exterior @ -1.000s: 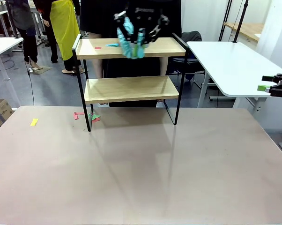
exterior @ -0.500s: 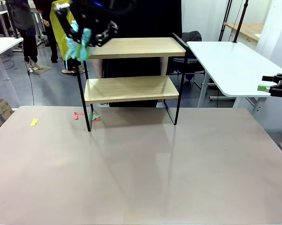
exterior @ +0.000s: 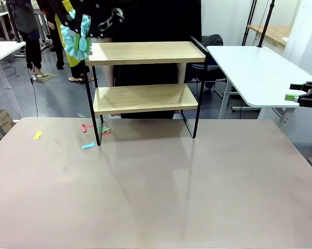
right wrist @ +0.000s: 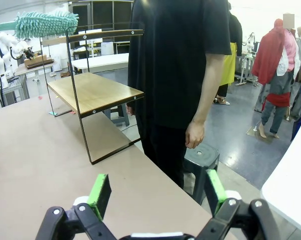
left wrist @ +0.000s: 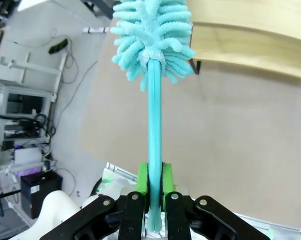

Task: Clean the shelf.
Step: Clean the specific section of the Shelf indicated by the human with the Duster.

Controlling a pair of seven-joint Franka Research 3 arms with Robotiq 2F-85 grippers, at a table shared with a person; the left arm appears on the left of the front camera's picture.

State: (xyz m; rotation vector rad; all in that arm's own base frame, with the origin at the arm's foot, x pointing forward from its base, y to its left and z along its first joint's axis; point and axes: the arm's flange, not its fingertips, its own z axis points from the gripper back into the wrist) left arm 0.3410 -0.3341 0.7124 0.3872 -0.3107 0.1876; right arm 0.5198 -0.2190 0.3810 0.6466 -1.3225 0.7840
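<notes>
The shelf [exterior: 143, 53] stands at the table's far side, two light wood boards in a thin black frame. My left gripper [exterior: 96, 22] hovers just past the top board's left end, shut on the handle of a turquoise fluffy duster [exterior: 76, 39]. In the left wrist view the green pads [left wrist: 143, 177] clamp the duster's handle [left wrist: 154, 115], and its head [left wrist: 153, 35] hangs beside the shelf's boards [left wrist: 250, 47]. My right gripper [exterior: 303, 96] stays off the table's right side, open and holding nothing [right wrist: 158, 196]. The right wrist view shows the shelf [right wrist: 95, 92] and the duster [right wrist: 45, 22] far off.
Paper scraps lie on the table near the shelf's left leg: a blue one [exterior: 88, 146], red ones [exterior: 87, 126], a green one [exterior: 105, 129] and a yellow one [exterior: 37, 135]. A person in black [right wrist: 180, 75] stands behind the shelf. White tables [exterior: 254, 72] flank the scene.
My left gripper swept the duster leftward along the top board and past its left end. A blue scrap that lay on the top board now lies on the table.
</notes>
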